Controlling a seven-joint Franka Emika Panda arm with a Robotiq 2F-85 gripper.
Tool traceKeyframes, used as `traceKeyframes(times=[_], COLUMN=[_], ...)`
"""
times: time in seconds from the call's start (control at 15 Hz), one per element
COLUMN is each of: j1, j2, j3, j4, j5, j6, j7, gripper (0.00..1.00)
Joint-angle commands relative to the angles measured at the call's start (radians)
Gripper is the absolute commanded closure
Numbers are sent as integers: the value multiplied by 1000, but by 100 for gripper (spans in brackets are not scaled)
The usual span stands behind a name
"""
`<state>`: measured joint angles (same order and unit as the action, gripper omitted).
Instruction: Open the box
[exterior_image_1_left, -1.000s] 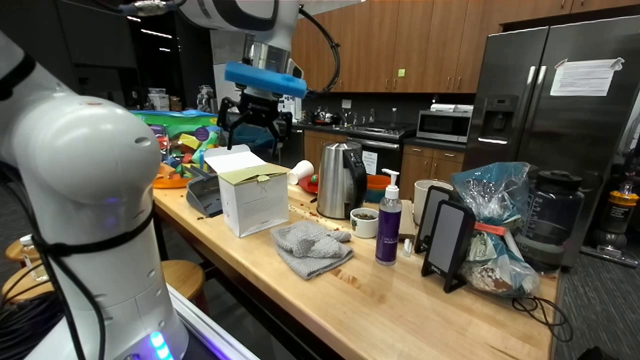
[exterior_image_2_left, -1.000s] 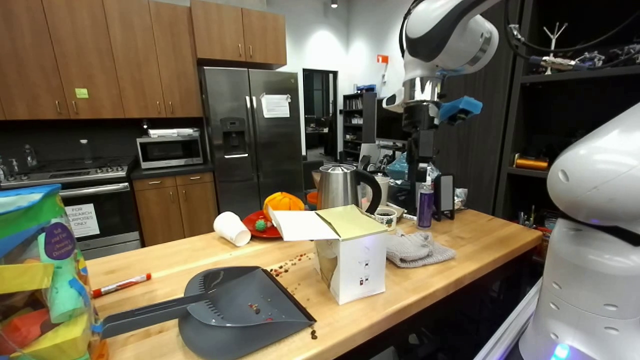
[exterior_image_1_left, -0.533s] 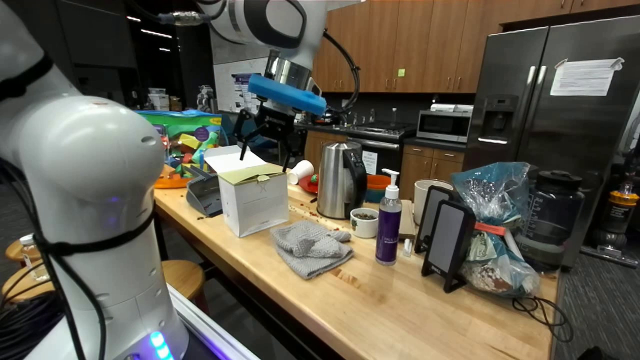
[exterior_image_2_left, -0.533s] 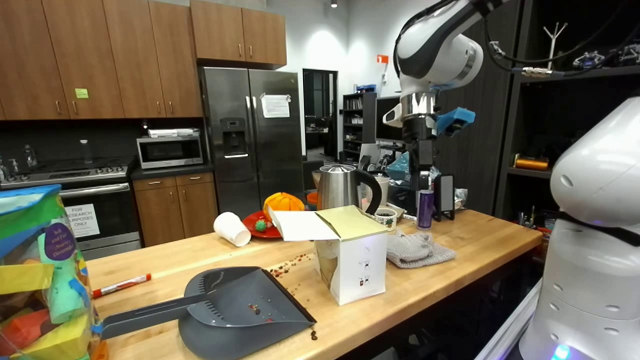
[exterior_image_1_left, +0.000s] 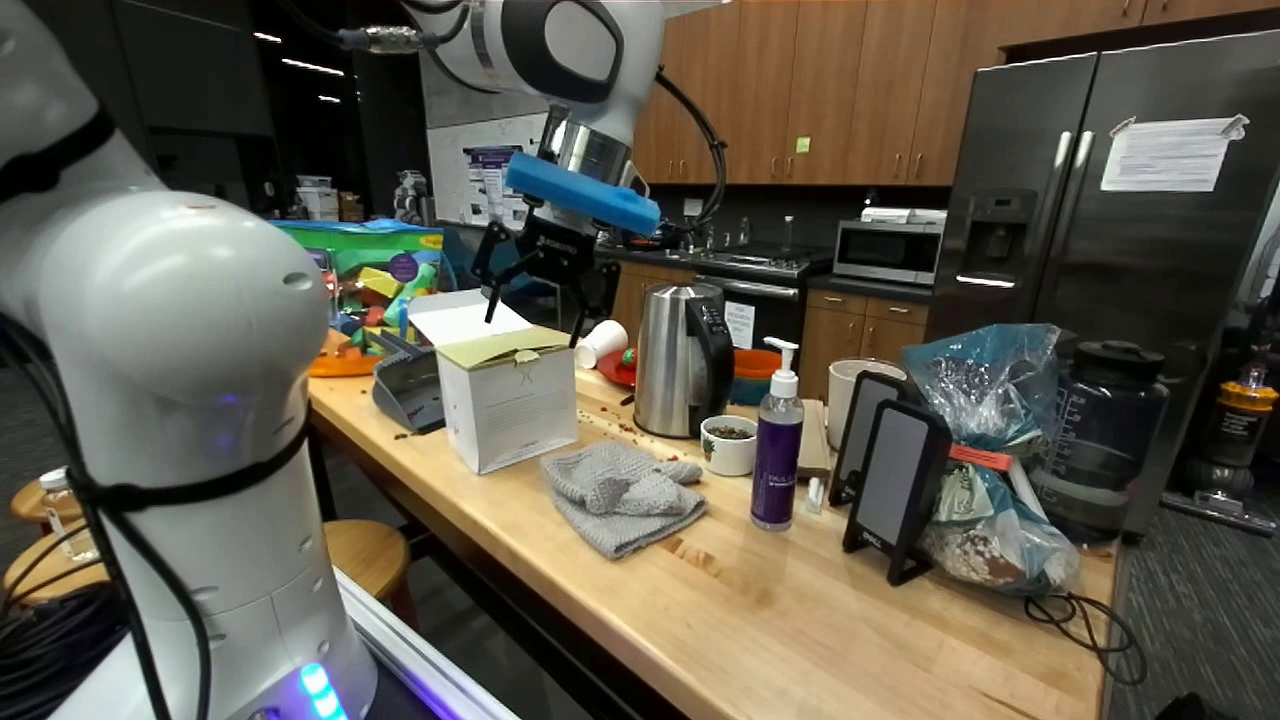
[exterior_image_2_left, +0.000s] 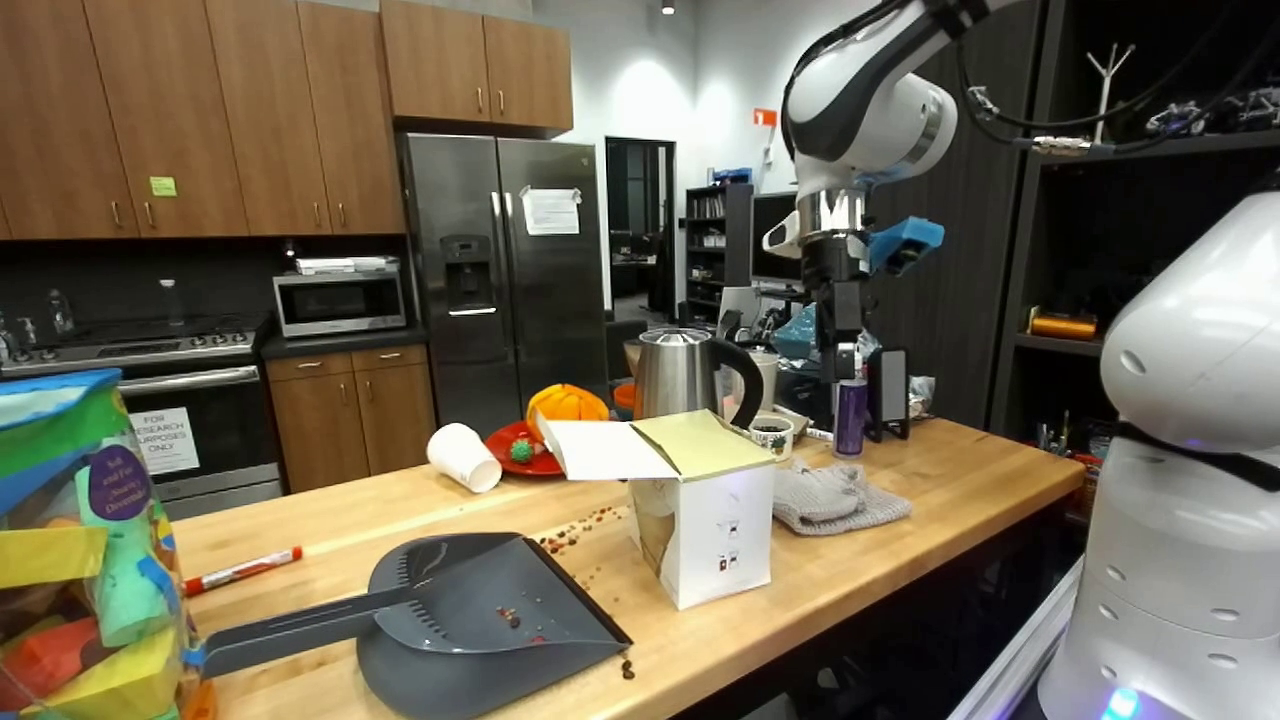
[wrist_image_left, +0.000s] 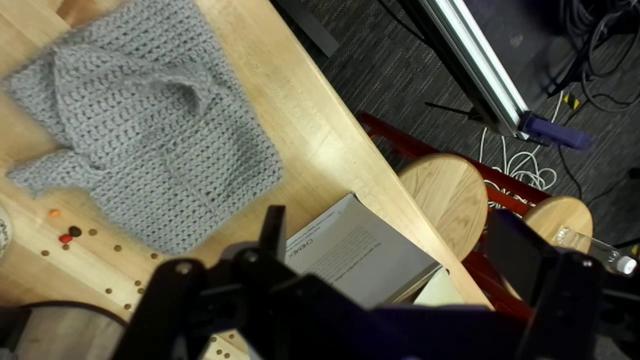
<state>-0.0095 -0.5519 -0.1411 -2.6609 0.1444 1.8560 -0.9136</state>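
The white box (exterior_image_1_left: 515, 410) with printed text stands upright on the wooden table. In both exterior views its white flap (exterior_image_2_left: 605, 452) is folded outward, and a pale green flap (exterior_image_2_left: 705, 443) lies over the top. My gripper (exterior_image_1_left: 533, 330) is open and empty, its fingers pointing down and spread apart. It looks higher than the box top and apart from it. In the wrist view the box (wrist_image_left: 357, 250) shows between the spread fingers, with a dark gap beside the green flap (wrist_image_left: 440, 290); its lower part is hidden by the gripper.
A grey cloth (exterior_image_1_left: 625, 495) lies beside the box. A steel kettle (exterior_image_1_left: 670, 360), a small cup (exterior_image_1_left: 728, 445) and a purple pump bottle (exterior_image_1_left: 777, 450) stand nearby. A grey dustpan (exterior_image_2_left: 480, 630) lies on the box's other side, with scattered beans (exterior_image_2_left: 565, 535) close by.
My gripper has moved right and down in an exterior view and down in another, mostly in the first half second. The fingers stay open. The box has not moved.
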Motion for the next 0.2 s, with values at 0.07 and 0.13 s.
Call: traceKeyframes(times=[0.07,0.13], j1=[14,14], j2=[-1,-1], j3=[-13,-13], j4=[2,2], j5=[-6,-6], j6=[-3,-3], j7=[7,7], gripper=[0,0])
